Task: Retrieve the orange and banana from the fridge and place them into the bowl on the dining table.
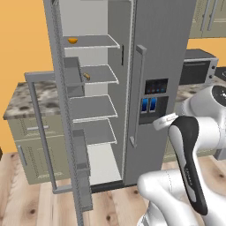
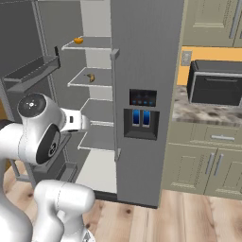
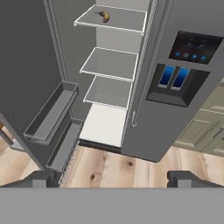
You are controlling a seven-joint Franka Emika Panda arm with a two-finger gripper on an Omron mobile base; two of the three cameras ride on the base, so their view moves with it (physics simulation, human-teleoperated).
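Currently I see the fridge (image 1: pixel 154 66) with its left door swung open, exposing a column of grey shelves. The orange (image 1: pixel 73 40) rests on the top shelf toward its left edge, and the banana (image 1: pixel 87 76) lies one shelf below, also near the left side; the right base view shows the orange (image 2: pixel 78 40) above the banana (image 2: pixel 91 77) in the same order. In the hand view the banana (image 3: pixel 104 16) sits at the upper edge of the picture, on the highest shelf visible there, its long axis running roughly across the shelf rather than pointing out at me. The gripper (image 3: pixel 112 178) hangs low in front of the open compartment, aimed down toward the wooden floor and the fridge's lower shelves, its jaws spread wide with nothing between them. Both fruits therefore lie well above and ahead of the jaws, deeper into the compartment. I judge the coming move needs the hand raised and pitched up toward the shelves, with the banana the nearer target. The open door's bins (image 3: pixel 52 111) stand to the left of that path and could be clipped.
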